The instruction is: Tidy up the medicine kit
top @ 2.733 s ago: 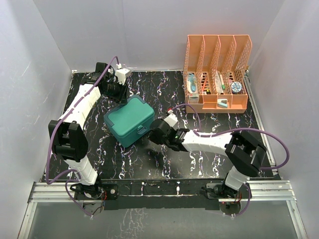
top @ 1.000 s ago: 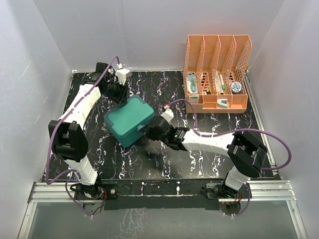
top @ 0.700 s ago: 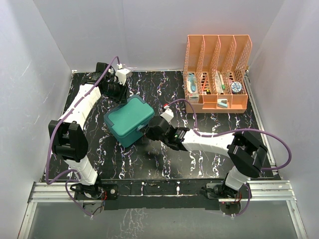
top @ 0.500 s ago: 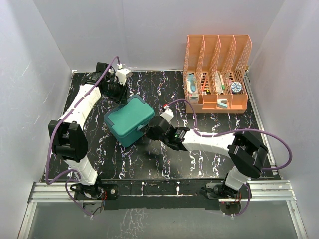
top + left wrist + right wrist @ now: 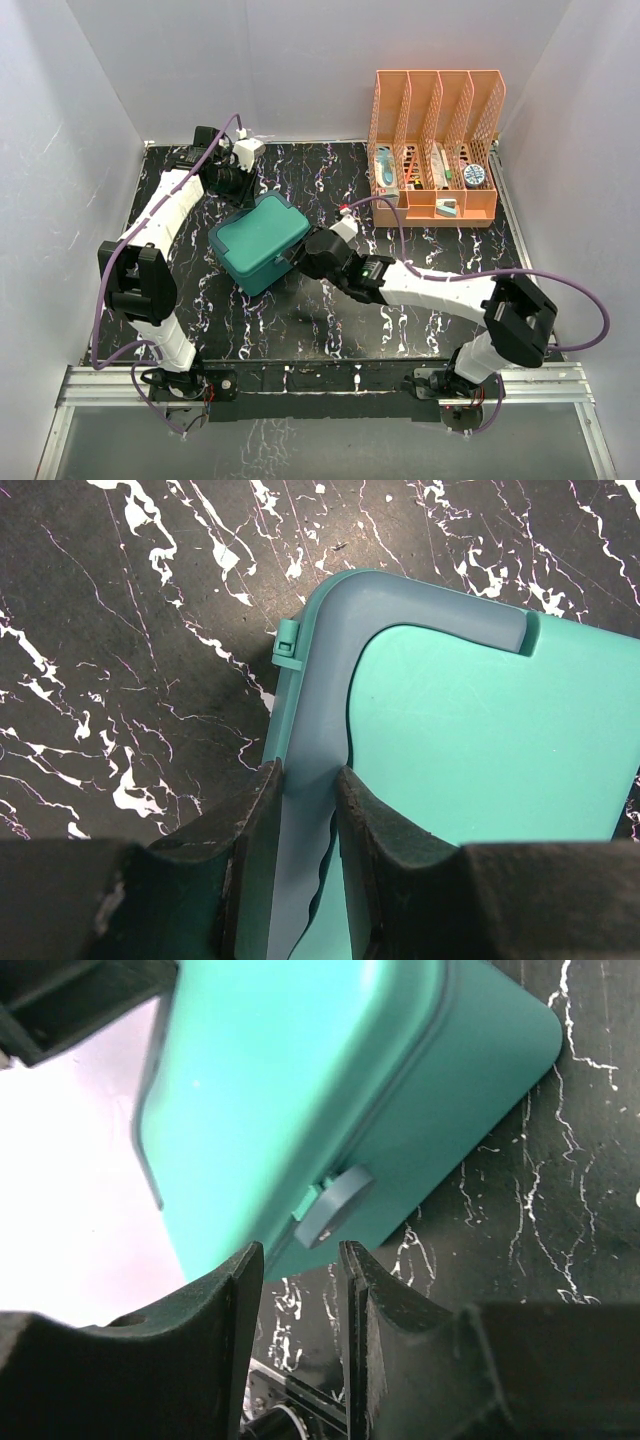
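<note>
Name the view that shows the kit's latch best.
Right wrist: the latch sits close and unobstructed on the medicine kit. Top external barely shows it beside the right gripper; left wrist shows only the lid's rear corner.

The top camera overlooks the whole bench (image 5: pixel 330 330); close cameras behind the left end effector (image 5: pixel 305 805) and right end effector (image 5: pixel 300 1280) both face the medicine kit (image 5: pixel 260 243).
</note>
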`<state>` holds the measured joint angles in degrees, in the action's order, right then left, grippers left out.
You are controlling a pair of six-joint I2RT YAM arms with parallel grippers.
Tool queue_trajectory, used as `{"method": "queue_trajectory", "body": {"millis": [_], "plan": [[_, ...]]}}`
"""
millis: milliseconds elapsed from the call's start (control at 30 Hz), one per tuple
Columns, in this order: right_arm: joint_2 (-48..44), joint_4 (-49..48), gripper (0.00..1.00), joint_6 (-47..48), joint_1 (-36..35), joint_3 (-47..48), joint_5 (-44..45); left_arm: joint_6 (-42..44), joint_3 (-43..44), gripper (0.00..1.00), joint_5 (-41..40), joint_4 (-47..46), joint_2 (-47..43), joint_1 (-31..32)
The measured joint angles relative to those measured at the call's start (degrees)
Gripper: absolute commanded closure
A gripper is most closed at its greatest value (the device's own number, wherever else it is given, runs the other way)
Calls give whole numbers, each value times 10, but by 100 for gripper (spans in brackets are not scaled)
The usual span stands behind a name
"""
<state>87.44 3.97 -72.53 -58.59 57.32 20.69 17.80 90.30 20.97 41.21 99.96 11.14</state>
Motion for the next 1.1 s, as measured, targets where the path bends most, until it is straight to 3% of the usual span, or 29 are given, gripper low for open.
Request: {"method": "queue_trajectory", "body": {"millis": [833, 1100], "plan": [[30, 18, 72, -10, -1, 31, 12, 0, 12, 74, -5, 12, 7, 3], [41, 20, 80, -14, -2, 33, 3, 0, 11, 74, -4, 11, 7, 3]]}}
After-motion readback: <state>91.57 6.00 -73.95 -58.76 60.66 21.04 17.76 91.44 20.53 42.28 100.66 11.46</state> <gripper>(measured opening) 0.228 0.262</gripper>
